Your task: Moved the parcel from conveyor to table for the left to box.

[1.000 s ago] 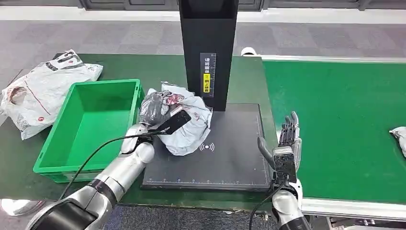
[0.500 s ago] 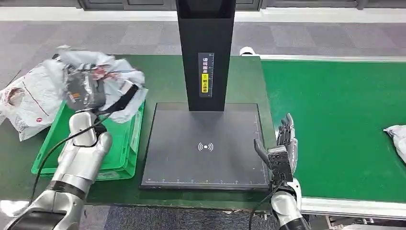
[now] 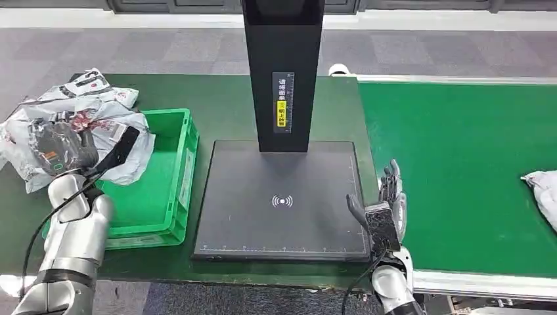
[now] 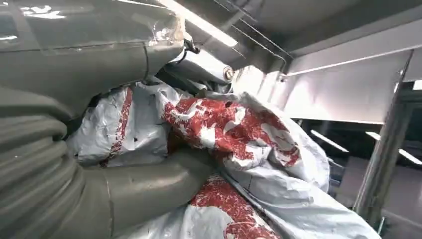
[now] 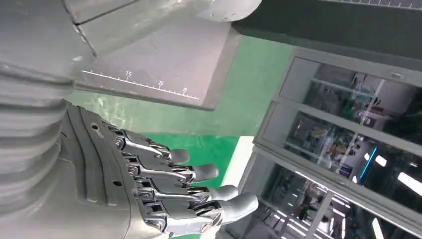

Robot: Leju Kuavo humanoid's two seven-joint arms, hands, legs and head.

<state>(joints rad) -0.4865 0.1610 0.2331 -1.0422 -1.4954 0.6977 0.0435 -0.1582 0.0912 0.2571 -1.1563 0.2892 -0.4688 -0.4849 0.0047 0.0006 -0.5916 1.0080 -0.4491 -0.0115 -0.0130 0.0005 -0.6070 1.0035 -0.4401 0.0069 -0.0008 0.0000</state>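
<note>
1. The green conveyor (image 3: 460, 170) is filling the 3 o'clock side of the head view; a second grey bag (image 3: 542, 190) is sitting at its far 3 o'clock edge, well apart from both hands.
2. The dark green table (image 3: 223, 98) is taking the 9 o'clock half, carrying the black scanner plate (image 3: 282, 223) at centre with its black post (image 3: 282, 65) rising toward 12 o'clock.
3. The green box (image 3: 174, 170) is standing just beside the plate, on its 9 o'clock side.
4. A loose white bag (image 3: 85, 88) is lying on the table at 10 o'clock, beyond the box.
5. The parcel (image 3: 85, 134), a crumpled grey-and-red poly bag, is hanging in the left hand (image 3: 59, 147) above the box's 9 o'clock rim, partly over the opening, partly outside it. Its long axis is running roughly 9 to 3 o'clock.
6. The left hand is grasping the parcel; in the left wrist view the thumb (image 4: 149, 184) is pressing into the bag's folds.
7. The right hand (image 3: 387, 210) is standing released, fingers straight and apart, at the plate's 3 o'clock edge, holding nothing.
8. Judgement: the box opening is lying toward 3 o'clock and below the parcel; the near rim is the obstacle, so a short shift inward looks needed before letting go. The left hand is far nearer.
</note>
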